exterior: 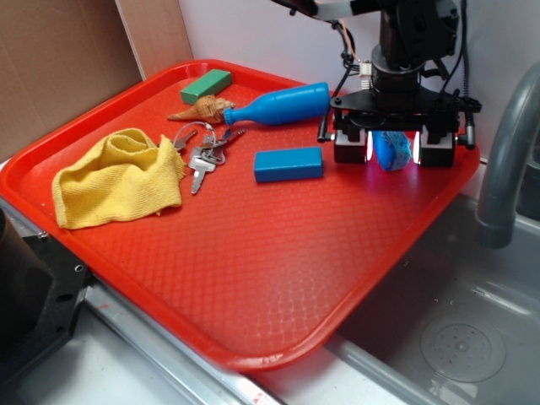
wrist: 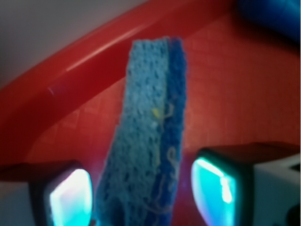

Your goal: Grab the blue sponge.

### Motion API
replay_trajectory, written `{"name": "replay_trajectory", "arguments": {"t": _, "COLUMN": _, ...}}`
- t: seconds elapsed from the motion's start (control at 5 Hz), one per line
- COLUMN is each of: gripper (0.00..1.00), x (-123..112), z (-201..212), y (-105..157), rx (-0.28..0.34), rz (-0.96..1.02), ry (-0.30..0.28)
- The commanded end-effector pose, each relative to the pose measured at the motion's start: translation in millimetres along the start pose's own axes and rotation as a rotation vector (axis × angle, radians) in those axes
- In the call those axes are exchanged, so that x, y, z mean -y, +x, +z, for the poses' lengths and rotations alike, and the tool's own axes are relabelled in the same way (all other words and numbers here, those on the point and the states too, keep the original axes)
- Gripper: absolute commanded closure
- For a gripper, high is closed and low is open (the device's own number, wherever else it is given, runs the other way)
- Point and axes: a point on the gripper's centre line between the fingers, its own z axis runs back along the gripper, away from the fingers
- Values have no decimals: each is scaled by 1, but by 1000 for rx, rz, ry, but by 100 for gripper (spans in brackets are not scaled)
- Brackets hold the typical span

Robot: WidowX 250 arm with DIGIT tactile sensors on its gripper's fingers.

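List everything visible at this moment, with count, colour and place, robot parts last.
tray: 1, red, fills the work area beside a sink
cloth: 1, yellow, crumpled, tray's left
keys: 1 bunch, silver, right of cloth
block: 1, blue, tray centre
bottle: 1, blue, lying at back
green block: 1, back edge
small toy: 1, tan, by the bottle's neck
sink: 1, grey, right
faucet: 1, grey, right edge
blue sponge: 1, standing on edge between the claw's fingers
claw: 1, black, around the sponge; contact unclear

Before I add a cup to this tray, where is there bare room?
The near half of the red plastic tray is bare, below the yellow cloth and blue rectangular block. The far end is crowded: keys, blue bottle, gripper.
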Motion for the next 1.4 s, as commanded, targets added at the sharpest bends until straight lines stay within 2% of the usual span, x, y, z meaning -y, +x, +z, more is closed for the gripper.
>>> {"name": "replay_trajectory", "arguments": {"t": 0.0, "gripper": 100, "x": -43, "z": 38, "y": 17, "rx": -59, "rz": -244, "ry": -91}}
{"name": "replay_trajectory", "arguments": {"t": 0.2, "gripper": 100, "x": -86, "z": 86, "y": 2, "rx": -100, "rz": -479, "ry": -207}}
{"name": "replay_trajectory", "arguments": {"t": 0.4, "gripper": 100, "x": -115, "z": 126, "y": -12, "rx": -243, "rz": -727, "ry": -207}}
{"name": "replay_trajectory", "arguments": {"t": 0.6, "gripper": 100, "x": -133, "z": 143, "y": -12, "rx": -336, "rz": -753, "ry": -192}}
{"name": "replay_trajectory", "arguments": {"t": 0.8, "gripper": 100, "x": -151, "z": 165, "y": -17, "rx": -361, "rz": -781, "ry": -184}}
{"name": "replay_trajectory", "arguments": {"t": 1.2, "gripper": 100, "x": -171, "z": 179, "y": -39, "rx": -29, "rz": -564, "ry": -144}}
